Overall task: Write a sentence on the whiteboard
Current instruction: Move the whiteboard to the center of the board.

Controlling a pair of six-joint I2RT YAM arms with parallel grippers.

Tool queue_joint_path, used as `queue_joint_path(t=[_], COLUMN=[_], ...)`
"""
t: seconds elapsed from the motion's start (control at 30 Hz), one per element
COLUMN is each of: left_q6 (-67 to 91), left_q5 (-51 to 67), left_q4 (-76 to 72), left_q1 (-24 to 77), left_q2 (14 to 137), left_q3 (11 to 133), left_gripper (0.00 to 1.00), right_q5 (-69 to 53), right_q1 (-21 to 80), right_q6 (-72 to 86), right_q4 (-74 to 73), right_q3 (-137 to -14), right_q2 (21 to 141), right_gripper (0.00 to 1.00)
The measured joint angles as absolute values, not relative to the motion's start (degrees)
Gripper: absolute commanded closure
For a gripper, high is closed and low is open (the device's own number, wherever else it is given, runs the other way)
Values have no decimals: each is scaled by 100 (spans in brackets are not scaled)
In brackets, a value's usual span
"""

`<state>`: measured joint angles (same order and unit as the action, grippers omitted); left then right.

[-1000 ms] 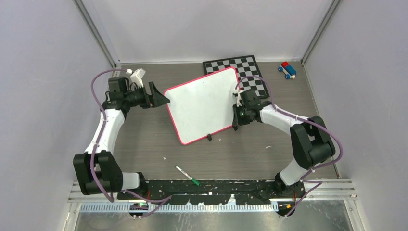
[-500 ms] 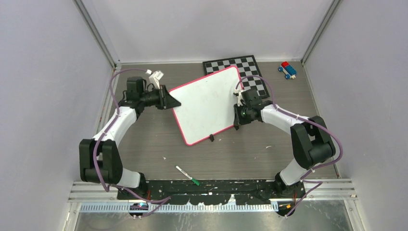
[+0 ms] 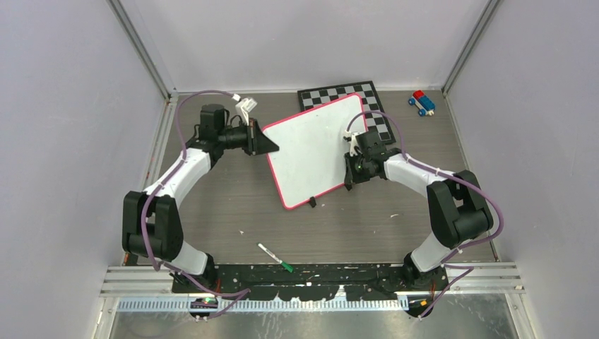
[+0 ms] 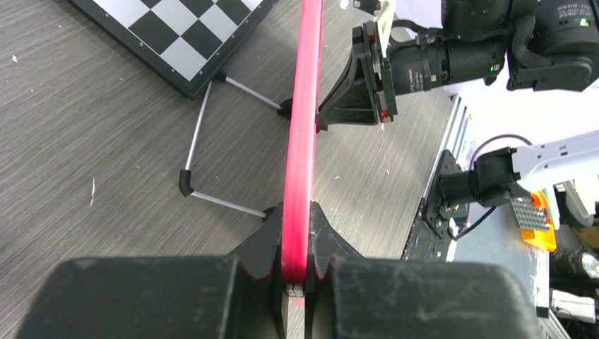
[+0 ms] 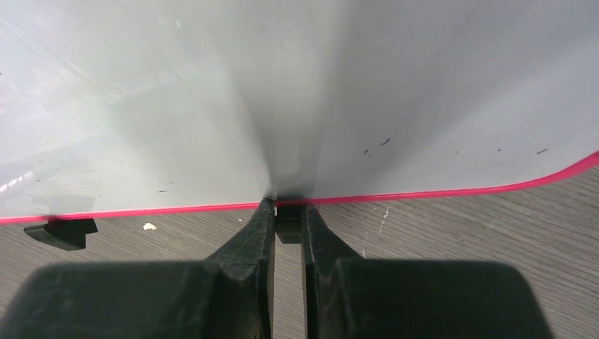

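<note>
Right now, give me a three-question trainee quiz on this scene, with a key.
1. True or false: the whiteboard shows writing on its visible face.
2. Where does the marker lie?
3. The left jaws are shut on: A) the marker; B) the whiteboard's frame; C) nothing.
Key: 1 false; 2 on the table, near its front edge, unheld; 3 B.

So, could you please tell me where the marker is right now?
In the top view, the marker lies on the table near its front edge, roughly midway across, well in front of the whiteboard.
</note>
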<state>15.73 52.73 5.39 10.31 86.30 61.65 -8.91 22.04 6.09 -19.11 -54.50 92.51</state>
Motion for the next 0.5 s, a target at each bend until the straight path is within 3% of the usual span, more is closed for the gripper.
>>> queue_joint_path(t=[0.27,0.33,0.4,0.43,0.5], left_q6=[1103,978,858,709,517], left_q5=[5564,5612,5605,5483,5258], left_q4=[947,1055,1160,1243,1487], left_q1=[722,683,681,681,650], left_q2=[8593,8532,8460,8429,8409], left_q3=[6178,6145,6132,6130,6130], left_gripper=[100,82,47,37,25], right_q5=[-930,-921,-917,-908,-913], right_q1=[2268,2292,2309,2322,2349], right_q6=[674,692,705,709,731], right_q4=[-1859,-1857,-1841,-1846,-1846], right_q3=[-5430,-5428,-5415,-5411,-5411], right_q2=[9244,9240,9240,9238,9216], right_gripper=[100,100,100,96,81])
